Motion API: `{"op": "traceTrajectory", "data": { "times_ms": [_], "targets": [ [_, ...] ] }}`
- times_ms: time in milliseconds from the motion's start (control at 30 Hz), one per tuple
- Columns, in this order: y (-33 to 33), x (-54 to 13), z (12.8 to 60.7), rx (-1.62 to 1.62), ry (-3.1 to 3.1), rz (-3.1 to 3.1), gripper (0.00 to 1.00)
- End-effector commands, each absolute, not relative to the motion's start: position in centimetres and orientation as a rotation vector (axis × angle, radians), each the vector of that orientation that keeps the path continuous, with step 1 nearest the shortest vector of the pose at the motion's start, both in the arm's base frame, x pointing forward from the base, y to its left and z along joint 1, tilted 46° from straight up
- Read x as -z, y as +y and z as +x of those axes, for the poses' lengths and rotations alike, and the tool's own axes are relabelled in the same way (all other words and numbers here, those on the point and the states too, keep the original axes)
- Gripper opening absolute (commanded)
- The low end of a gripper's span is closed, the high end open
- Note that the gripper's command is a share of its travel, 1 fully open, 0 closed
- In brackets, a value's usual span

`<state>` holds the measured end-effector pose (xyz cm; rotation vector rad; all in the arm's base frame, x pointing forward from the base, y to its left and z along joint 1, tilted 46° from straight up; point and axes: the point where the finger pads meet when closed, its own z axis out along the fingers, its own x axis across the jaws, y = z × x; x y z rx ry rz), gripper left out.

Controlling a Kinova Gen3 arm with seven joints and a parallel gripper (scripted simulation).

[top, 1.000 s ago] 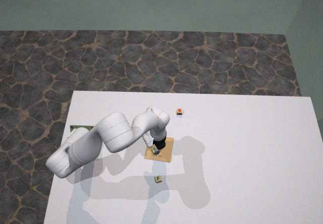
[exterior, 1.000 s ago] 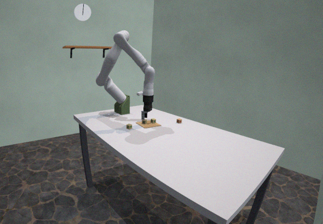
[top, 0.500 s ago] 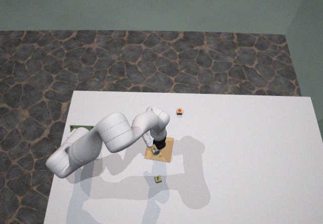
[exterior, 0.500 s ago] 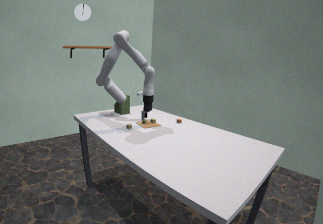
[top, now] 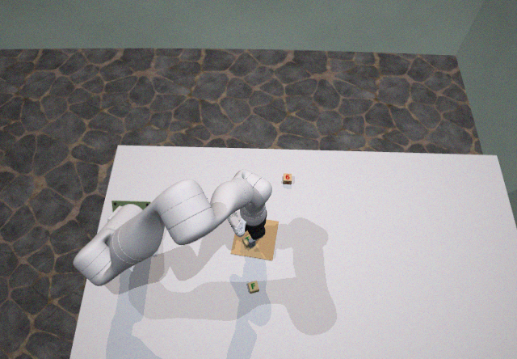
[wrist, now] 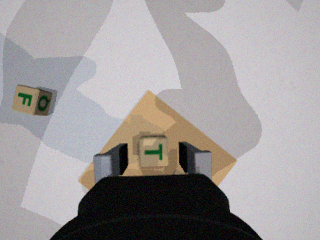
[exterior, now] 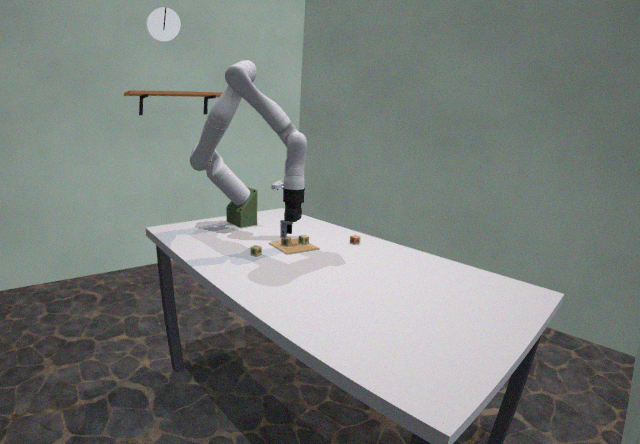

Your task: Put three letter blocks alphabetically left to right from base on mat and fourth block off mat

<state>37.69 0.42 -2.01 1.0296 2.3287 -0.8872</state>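
A tan mat (top: 261,244) lies on the white table near the arm; it also shows in the wrist view (wrist: 156,116). A wooden block with a green T (wrist: 155,151) lies on the mat (exterior: 293,246). My gripper (wrist: 153,153) (top: 249,241) (exterior: 285,229) is open, one finger on each side of the T block, pointing straight down just over it. A second block (exterior: 303,239) sits on the mat beside it; its top cannot be read and the arm hides it from above. The F block (top: 252,287) (wrist: 32,100) lies off the mat. The block with a red 6 (top: 287,178) lies off the mat on the far side.
The green arm base (exterior: 242,212) stands at the table's edge behind the mat. The table's near edge (exterior: 222,294) runs well away from the F block (exterior: 255,250). The arm's elbow (top: 183,213) hangs over the table beside the mat.
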Motion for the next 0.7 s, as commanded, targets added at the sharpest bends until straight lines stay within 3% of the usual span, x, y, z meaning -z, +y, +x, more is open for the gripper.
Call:
{"op": "traceTrajectory", "data": {
  "times_ms": [0,667],
  "targets": [
    [0.4,2.1,37.7,0.886,2.329,1.029,1.00],
    [-1.9,4.4,38.2,0.886,2.329,1.029,1.00]
  ]
}}
